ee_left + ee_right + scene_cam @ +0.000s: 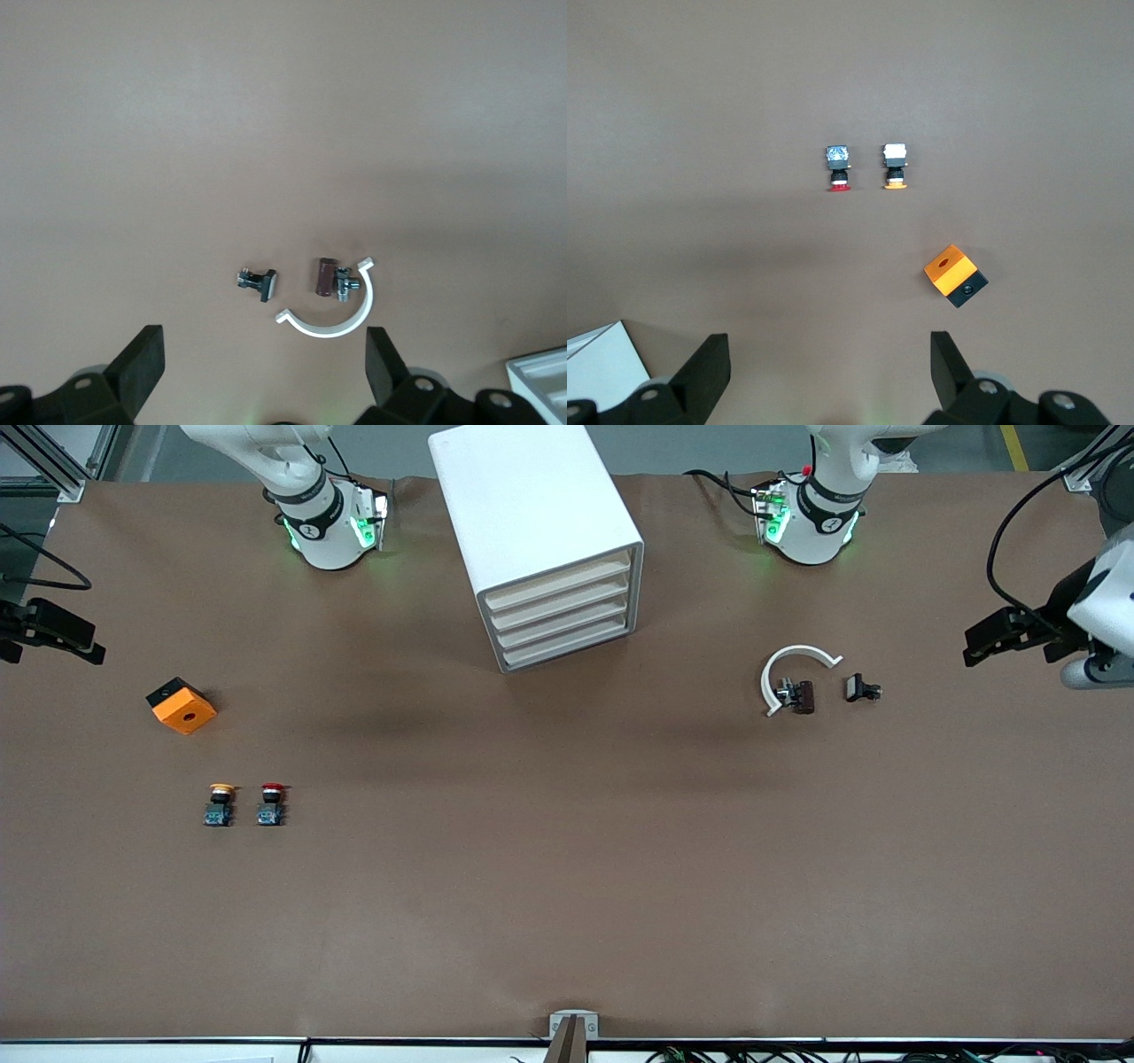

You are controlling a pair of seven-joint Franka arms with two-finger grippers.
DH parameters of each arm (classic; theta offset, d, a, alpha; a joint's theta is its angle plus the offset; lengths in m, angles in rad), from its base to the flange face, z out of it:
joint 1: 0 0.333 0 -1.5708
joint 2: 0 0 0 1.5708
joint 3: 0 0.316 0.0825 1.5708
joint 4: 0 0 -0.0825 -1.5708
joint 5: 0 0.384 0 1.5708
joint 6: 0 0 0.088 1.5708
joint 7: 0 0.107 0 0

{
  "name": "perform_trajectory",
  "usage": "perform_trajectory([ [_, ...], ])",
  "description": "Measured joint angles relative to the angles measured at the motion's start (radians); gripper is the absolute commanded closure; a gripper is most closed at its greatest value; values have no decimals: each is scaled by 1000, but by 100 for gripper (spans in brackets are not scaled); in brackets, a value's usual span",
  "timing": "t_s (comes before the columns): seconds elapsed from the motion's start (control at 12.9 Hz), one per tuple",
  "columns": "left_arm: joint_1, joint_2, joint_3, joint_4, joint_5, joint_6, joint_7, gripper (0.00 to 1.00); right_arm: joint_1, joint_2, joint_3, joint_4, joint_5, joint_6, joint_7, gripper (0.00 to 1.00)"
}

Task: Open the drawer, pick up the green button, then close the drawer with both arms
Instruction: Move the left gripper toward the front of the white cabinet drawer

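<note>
The white cabinet (532,522) stands at the middle of the table between the two arm bases, and its four drawers (563,615) are all shut. The button is out of view. My left gripper (1010,654) (264,341) hangs high over the left arm's end of the table. It is open and holds nothing. My right gripper (51,657) (828,345) hangs high over the right arm's end, open and holding nothing. A corner of the cabinet (542,376) (598,359) shows in each wrist view.
A yellow-capped button (220,804) (896,166) and a red-capped button (271,803) (838,168) stand side by side toward the right arm's end. An orange block (182,705) (955,274) lies near them. A white curved clamp (791,676) (330,310) and a small black clip (859,688) (259,282) lie toward the left arm's end.
</note>
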Motion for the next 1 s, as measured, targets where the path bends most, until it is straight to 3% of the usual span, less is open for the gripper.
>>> perform_trajectory([
  [0.31,2,131,3,4,23,0,-60,0,1,0,1,0,0,-1,0,0],
  [1.0,-57,425,-9,3,-10,-61,-954,0,14,0,4,0,1,-1,0,0],
])
